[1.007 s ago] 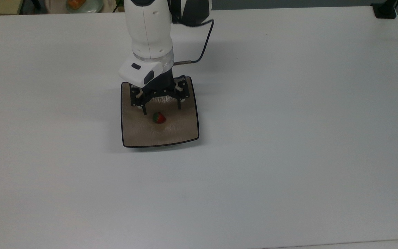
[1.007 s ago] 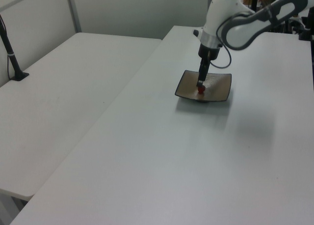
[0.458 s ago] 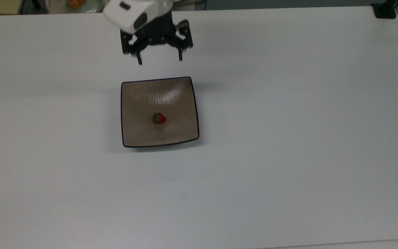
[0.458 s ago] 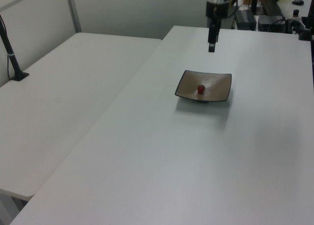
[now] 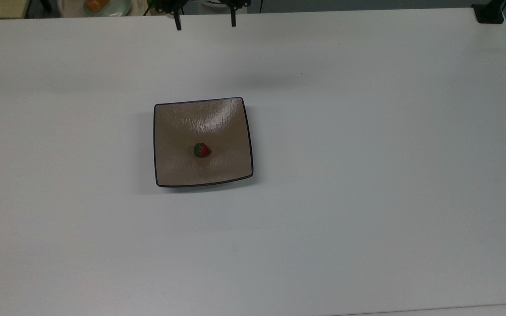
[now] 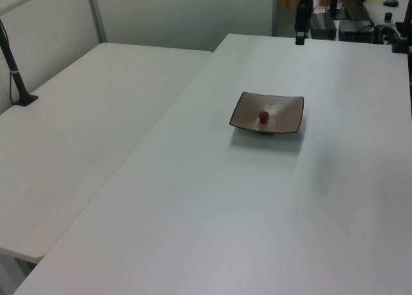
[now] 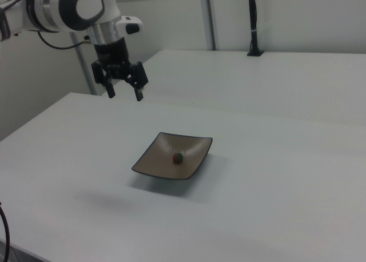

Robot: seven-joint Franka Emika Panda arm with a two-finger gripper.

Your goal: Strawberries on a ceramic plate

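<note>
The counter is a broad, plain white surface. Directly on it sits one square tan-brown plate with a thin black rim, left of the middle in the top view, well apart from every edge. In the left view the plate lies toward the counter's far end; a second white counter adjoins on the left view's left.

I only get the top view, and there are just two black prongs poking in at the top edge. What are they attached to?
Observer: The gripper of a white robot arm, fingers open, empty.
Operator: Is it touching the table?
Observer: No. In the right view it hangs in the air, well above the table.
Operator: That plate looks flat to me.
Observer: The ceramic plate has corners that curve upward; the strawberry sits in its low middle.
</note>
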